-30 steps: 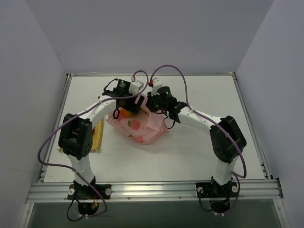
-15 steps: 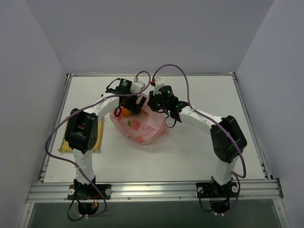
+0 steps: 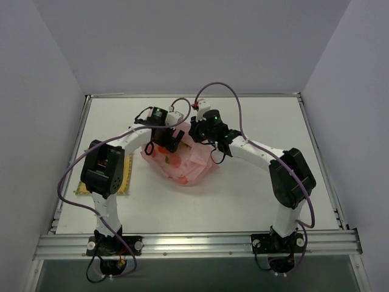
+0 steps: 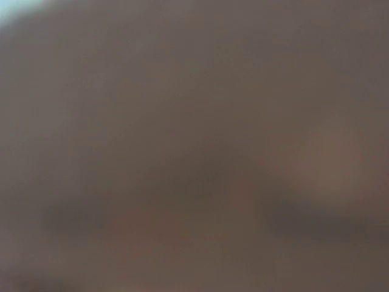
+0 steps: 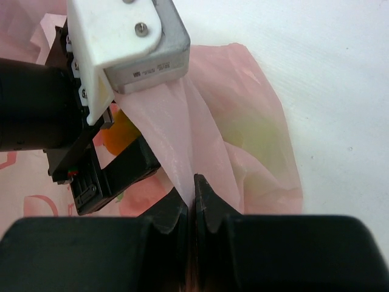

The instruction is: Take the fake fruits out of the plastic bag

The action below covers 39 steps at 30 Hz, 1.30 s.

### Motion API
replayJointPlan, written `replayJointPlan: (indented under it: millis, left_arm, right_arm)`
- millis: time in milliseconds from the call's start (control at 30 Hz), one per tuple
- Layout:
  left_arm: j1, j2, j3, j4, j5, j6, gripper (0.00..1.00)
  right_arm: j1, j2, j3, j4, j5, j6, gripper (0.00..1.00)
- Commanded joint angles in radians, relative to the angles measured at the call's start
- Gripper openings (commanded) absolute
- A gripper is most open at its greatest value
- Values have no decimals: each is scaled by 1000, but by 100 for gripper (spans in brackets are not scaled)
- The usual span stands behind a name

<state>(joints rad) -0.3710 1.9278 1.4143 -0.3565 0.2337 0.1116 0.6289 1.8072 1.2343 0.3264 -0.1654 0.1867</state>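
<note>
The pink plastic bag (image 3: 189,169) lies crumpled in the middle of the worktop (image 3: 261,194), between the two arms. The right gripper (image 5: 193,196) has its jaws pressed together on a raised fold of the bag's film, holding the mouth up. The left gripper (image 3: 168,141) reaches down into the opening from the far-left side. Its wrist camera gives only a brown blur. Its jaws are wide apart, but I cannot tell whether they have hold of anything.

Some of the fake fruits look to be still inside the bag:
- An orange fruit (image 5: 121,131) sits just beside the left arm's black fingers, though contact cannot be made out.
- A yellow-green fruit (image 5: 258,137) shows as a pale tint through the film.

No fruit can be seen on the bare worktop, but some already lies on the yellow woven mat (image 3: 126,177) at the left, mostly hidden by the left arm. The task therefore seems to be past its first extraction. The bag is opened and held, at least one fruit is already out, and only the fruit still in the bag is left to lift clear.
</note>
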Motion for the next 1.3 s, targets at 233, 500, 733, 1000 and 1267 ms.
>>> replayJointPlan:
  millis: [233, 500, 733, 1000, 1267]
  left_arm:
    - [-8, -117, -74, 27, -27, -75, 83]
    - [-9, -314, -129, 36, 1, -137, 54]
    - [-9, -386, -166, 4, 36, -176, 64]
    - [-11, -253, -100, 39, 24, -174, 79]
    - [-25, -129, -45, 88, -4, -199, 94]
  right_arm:
    - [-5, 9, 7, 40, -14, 8, 1]
    - [-6, -2, -7, 48, -10, 10, 1]
    - [-8, 14, -7, 59, -28, 20, 1]
    - [-9, -11, -12, 57, -22, 17, 1]
    - [-12, -23, -13, 54, -31, 17, 1]
